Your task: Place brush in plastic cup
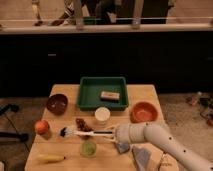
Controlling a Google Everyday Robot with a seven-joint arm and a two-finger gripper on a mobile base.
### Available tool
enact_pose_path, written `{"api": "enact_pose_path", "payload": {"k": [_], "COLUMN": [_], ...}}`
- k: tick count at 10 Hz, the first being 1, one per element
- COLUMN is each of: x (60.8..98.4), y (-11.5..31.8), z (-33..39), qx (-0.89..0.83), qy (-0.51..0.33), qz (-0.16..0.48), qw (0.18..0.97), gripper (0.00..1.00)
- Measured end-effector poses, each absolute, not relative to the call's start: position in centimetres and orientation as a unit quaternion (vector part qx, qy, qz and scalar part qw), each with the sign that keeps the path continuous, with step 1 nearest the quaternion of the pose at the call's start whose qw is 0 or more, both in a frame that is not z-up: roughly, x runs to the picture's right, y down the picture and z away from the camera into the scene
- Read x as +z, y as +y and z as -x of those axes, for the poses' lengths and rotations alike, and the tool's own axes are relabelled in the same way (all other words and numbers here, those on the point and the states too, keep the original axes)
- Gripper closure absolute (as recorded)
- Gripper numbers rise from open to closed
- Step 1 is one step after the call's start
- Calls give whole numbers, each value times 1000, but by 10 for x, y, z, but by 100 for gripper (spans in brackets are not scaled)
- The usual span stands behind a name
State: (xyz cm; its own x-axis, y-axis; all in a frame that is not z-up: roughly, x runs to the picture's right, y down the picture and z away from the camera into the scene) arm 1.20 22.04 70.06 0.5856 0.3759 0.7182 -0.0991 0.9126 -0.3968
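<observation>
Room: you have a dark counter front behind the table, with a pale rail [105,21] running across the top of the view
Table: your wooden table [150,95] stands in the middle, pale floor on both sides of it
Arm: your white arm [165,142] comes in from the lower right and reaches left over the table's front half
Tray: green tray [86,95] at the back centre of the table, with a small tan block [109,95] lying inside it toward the right
Bowls: dark red bowl [57,103] left of the tray; orange bowl [145,111] right of it
Cloth: a grey cloth [142,157] lies at the front right, partly under your arm
White cup: white cup [102,115] just in front of the tray, near the middle
Gripper: your gripper [116,133] sits at the arm's tip, front centre, jaws together and clamped on the brush handle
Brush: brush [82,132] held level above the table, white head [69,132] pointing left, handle running right into the gripper
Cup: green cup [89,148] stands upright just in front of and below the brush handle, right of the head
Banana: banana [50,158] at the front left corner
Fruit: an orange-red round fruit [42,126] at the left edge
Dark bits: a small brownish clump [82,124] sits just behind the brush
</observation>
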Motion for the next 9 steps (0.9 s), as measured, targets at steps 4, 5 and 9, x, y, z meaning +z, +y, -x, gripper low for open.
{"api": "enact_pose_path", "payload": {"k": [4, 5, 9], "x": [700, 704, 714], "y": [253, 261, 281], "z": [-30, -28, -16], "qx": [147, 147, 143], "qy": [-429, -429, -427], "qz": [185, 195, 228], "qw": [872, 870, 863], "gripper": [100, 100, 100]}}
